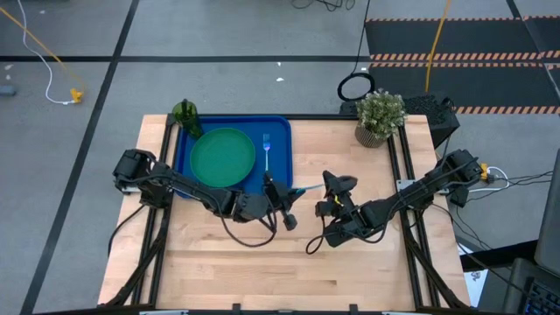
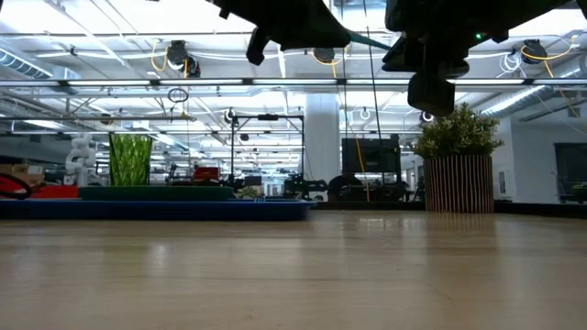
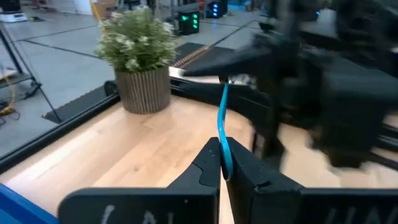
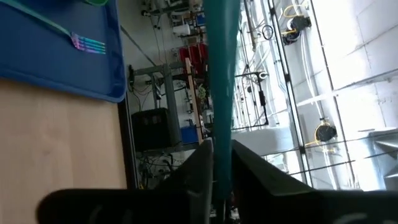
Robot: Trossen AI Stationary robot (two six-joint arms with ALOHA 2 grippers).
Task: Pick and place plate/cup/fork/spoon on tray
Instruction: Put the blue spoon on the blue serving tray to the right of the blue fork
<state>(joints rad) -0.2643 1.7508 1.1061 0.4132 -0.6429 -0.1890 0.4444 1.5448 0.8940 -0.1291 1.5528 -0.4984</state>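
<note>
Spoon (image 1: pixel 306 187) spans both pincers: left pincer (image 1: pixel 284 198) and right pincer (image 1: pixel 330 196) each clamped on an end; tray (image 1: pixel 278 128) lies nearer left arm.

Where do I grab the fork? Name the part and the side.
Mid-handle, from straight above, pinching across the fork: it lies flat on the tray, squeezed between the plate and the tray's rim, so side approaches look blocked.

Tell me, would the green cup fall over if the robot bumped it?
Probably: the cup stands upright and looks taller than wide, so a high bump could tip it. It looks like see-through plastic, so likely light and not easily broken.
</note>
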